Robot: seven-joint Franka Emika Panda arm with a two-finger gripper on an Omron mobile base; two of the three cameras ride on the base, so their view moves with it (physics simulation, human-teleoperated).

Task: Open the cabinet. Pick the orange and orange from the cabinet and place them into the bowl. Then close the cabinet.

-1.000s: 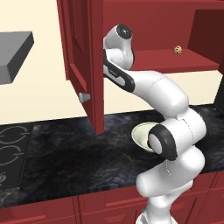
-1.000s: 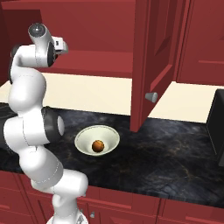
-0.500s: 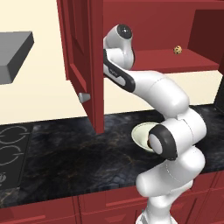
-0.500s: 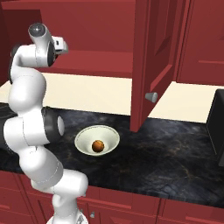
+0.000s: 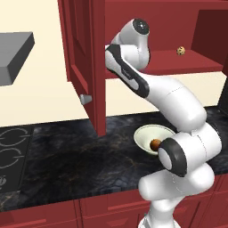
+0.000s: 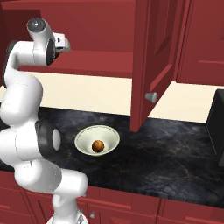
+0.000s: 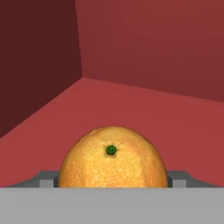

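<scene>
The dark red cabinet stands open, its door swung out over the counter. My arm reaches onto the cabinet's lower shelf. In the hand view one orange fills the space between my gripper's two fingertips, stem mark facing me. The jaws press against its sides, closed on it. My hand also appears in the right base view. The cream bowl sits on the dark counter below, with the other orange inside.
A tan speckled ball lies on the shelf to the right. The open door's grey knob juts out above the counter. A cooktop and a grey hood are at left. A dark appliance stands at far right.
The whole arm has moved: its elbow is lower, its hand raised and drawing back. The bowl, the orange in it and the door stand as before.
</scene>
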